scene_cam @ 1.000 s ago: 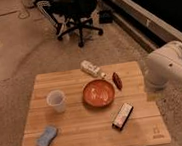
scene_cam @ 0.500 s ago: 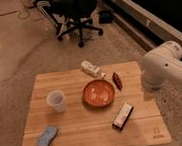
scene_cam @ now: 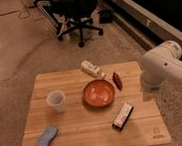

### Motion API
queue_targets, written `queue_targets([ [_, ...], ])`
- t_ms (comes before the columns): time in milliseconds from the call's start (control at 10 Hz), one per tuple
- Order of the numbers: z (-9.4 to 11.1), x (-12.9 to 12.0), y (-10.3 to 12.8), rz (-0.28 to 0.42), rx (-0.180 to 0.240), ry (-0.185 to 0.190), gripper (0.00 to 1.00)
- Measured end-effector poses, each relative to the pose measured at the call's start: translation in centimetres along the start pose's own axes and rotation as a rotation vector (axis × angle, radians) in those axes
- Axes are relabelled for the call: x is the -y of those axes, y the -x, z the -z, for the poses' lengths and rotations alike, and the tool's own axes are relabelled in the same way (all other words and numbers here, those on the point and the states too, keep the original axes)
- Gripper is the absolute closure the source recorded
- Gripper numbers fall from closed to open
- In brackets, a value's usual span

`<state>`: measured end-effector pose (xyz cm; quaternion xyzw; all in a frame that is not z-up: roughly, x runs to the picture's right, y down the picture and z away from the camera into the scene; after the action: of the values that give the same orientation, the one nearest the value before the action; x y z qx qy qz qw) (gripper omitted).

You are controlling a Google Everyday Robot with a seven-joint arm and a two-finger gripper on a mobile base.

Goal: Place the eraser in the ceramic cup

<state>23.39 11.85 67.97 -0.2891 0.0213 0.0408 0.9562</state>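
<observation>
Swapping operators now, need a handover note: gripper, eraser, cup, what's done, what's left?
Gripper: not in view; only the white arm shows, beside the table's right edge.
Eraser: lying flat on the table, front right, nearer the camera than the orange-red bowl, nothing touching it.
Ceramic cup: upright, left of the bowl, apart from it; the eraser is not in it.
Done: nothing yet.
Left: reach the eraser, grasp it, carry it left past the bowl, release it into the cup.
</observation>
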Motion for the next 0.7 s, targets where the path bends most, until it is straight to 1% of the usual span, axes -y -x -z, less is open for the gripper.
queue_targets([
  [100, -0.1, -0.4, 0.2, 0.011, -0.001, -0.005, 0.55],
  [200, 0.0, -1.3, -0.3, 0.013, -0.004, 0.000, 0.55],
  [300, 0.3, -1.2, -0.2, 0.018, 0.006, -0.002, 0.55],
  [400, 0.2, -0.8, -0.2, 0.015, 0.003, 0.002, 0.55],
  [500, 0.1, -0.2, 0.3, 0.015, 0.006, 0.002, 0.55],
  [600, 0.1, -0.5, 1.6, 0.013, 0.008, 0.008, 0.55],
  [700, 0.1, -1.0, 2.2, 0.013, 0.006, 0.009, 0.55],
])
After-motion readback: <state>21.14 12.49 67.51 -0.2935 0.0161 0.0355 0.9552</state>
